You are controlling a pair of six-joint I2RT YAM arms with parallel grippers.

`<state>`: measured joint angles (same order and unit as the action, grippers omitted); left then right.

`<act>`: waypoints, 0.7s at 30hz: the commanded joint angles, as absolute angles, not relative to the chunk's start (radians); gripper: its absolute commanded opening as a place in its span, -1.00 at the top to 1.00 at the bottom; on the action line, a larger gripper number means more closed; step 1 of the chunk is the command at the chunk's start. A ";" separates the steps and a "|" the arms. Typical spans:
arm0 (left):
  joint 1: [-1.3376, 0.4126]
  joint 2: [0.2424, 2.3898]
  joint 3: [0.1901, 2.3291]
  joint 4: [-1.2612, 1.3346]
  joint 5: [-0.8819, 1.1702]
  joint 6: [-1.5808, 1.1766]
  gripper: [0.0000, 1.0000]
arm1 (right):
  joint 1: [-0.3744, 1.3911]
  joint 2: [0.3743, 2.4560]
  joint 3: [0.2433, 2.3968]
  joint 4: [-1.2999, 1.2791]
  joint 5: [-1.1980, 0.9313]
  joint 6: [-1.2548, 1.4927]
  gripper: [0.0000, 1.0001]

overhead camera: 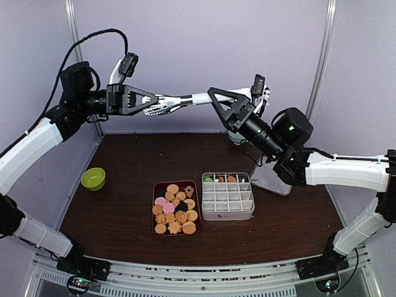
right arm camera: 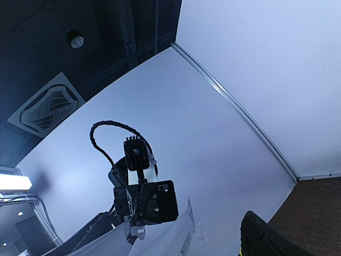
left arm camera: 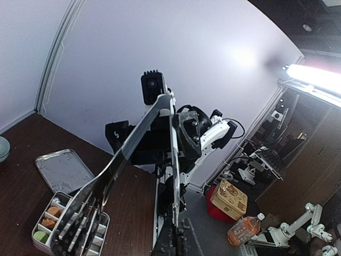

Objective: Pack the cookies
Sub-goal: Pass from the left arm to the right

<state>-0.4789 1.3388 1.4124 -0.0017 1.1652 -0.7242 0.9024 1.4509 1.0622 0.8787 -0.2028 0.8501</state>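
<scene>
The cookies (overhead camera: 175, 208) fill a dark red tray, mostly golden-orange with a few pink and dark ones. A few more lie in the back row of a white divided box (overhead camera: 228, 196). High above the table, my left gripper (overhead camera: 153, 102) is shut on one arm of the metal tongs (overhead camera: 179, 101), near their slotted head. In the left wrist view that arm (left arm camera: 176, 160) runs edge-on into my left gripper (left arm camera: 178, 234). My right gripper (overhead camera: 212, 99) stands open around the tongs' far handle end. The right wrist view shows the tongs (right arm camera: 160, 240) and one dark finger (right arm camera: 264, 237) well apart from them.
A green bowl (overhead camera: 93, 179) sits at the table's left. A silver lid (overhead camera: 272, 176) lies right of the box, under my right arm. The left wrist view catches the lid (left arm camera: 64, 169) and the box (left arm camera: 48, 213) below the tongs' head.
</scene>
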 commanded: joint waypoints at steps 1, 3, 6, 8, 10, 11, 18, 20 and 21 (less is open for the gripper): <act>-0.485 1.322 1.418 0.053 1.184 -0.703 1.00 | 0.902 1.497 1.094 0.942 -0.289 0.905 -0.63; -0.486 1.325 1.420 0.050 1.184 -0.703 1.00 | 0.902 1.512 1.106 0.950 -0.311 0.913 -0.56; -0.485 1.327 1.417 0.031 1.189 -0.691 1.00 | 0.902 1.515 1.120 0.937 -0.342 0.907 -0.47; -0.486 1.322 1.407 0.023 1.188 -0.684 1.00 | 0.899 1.506 1.121 0.922 -0.356 0.899 -0.42; -0.485 1.317 1.395 0.018 1.190 -0.682 1.00 | 0.894 1.498 1.129 0.907 -0.380 0.891 -0.33; -0.485 1.315 1.393 0.011 1.191 -0.675 1.00 | 0.892 1.491 1.131 0.894 -0.384 0.887 -0.29; -0.469 1.335 1.466 -0.338 1.161 -0.397 0.73 | 0.888 1.436 1.123 0.743 -0.359 0.830 -0.13; -0.452 1.348 1.497 -0.493 1.136 -0.278 0.57 | 0.890 1.418 1.112 0.677 -0.343 0.801 -0.09; -0.443 1.353 1.511 -0.566 1.114 -0.216 0.48 | 0.892 1.409 1.108 0.644 -0.332 0.786 -0.06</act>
<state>-0.4686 1.3437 1.4364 -0.2699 1.1530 -0.4782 0.8944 1.4559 1.1084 0.8146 -0.3641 0.8753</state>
